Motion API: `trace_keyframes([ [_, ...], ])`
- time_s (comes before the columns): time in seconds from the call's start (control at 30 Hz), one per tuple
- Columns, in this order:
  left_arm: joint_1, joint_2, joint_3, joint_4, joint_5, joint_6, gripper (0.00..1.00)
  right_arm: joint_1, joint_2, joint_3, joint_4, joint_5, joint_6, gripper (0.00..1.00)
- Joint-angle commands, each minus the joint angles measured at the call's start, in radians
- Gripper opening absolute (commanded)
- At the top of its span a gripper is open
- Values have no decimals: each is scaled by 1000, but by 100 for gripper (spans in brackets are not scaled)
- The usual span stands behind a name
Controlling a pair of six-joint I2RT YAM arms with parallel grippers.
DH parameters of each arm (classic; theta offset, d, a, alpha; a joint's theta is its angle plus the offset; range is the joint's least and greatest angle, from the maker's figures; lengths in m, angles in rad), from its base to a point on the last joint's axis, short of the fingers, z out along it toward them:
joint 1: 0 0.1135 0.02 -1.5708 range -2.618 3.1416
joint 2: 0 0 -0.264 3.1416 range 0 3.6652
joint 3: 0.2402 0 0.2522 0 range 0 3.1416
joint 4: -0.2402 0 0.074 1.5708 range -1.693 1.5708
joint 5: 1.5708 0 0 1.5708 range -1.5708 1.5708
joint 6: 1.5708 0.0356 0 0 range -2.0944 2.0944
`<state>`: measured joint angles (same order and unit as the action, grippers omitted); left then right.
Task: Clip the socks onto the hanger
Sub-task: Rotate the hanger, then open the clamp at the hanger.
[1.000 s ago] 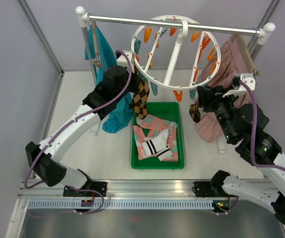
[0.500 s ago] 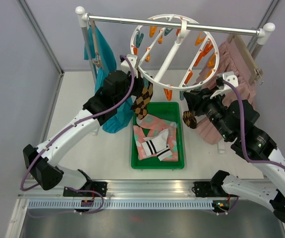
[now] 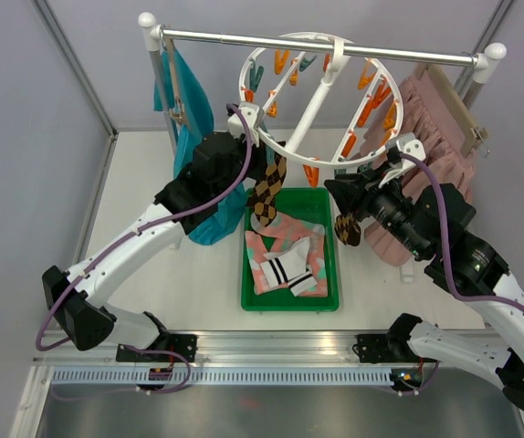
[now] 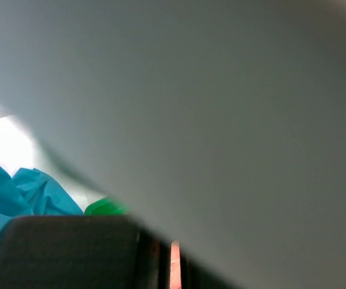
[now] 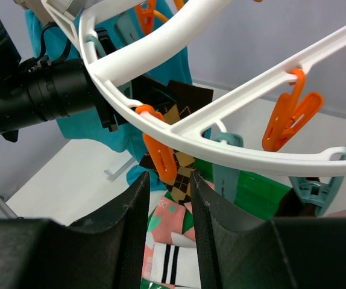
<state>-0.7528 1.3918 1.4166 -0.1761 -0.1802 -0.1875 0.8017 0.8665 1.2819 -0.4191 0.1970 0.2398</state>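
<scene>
Hanger [image 3: 321, 82] tilted further; left hand [image 3: 264, 164] visible.

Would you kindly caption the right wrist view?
Round white plastic drying ring with orange clips above brown argyle sock.

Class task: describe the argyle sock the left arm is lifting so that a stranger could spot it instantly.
Find the round white hanger on the rail. Below its near-left rim, above the green tray, the left gripper holds up the argyle sock. Its brown, black and cream diamonds differ from the pink and striped socks in the tray.
</scene>
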Motion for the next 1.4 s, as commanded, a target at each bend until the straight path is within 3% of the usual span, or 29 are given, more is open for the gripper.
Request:
trace_keyframes([
  [0.0, -17, -31, 7, 55, 2, 42, 2, -2, -6, 45, -1, -67, 13, 40],
  [0.4, -66, -10, 24, 61, -25, 63, 2, -2, -4, 14, 28, -36, 39, 38],
  [0.8, -120, 49, 77, 50, -45, 95, 2, -2, -57, -59, 75, 169, 49, 39],
  [1.37, -172, 108, 133, 53, -51, 118, 2, -2, -101, -84, 106, 298, -43, 47],
])
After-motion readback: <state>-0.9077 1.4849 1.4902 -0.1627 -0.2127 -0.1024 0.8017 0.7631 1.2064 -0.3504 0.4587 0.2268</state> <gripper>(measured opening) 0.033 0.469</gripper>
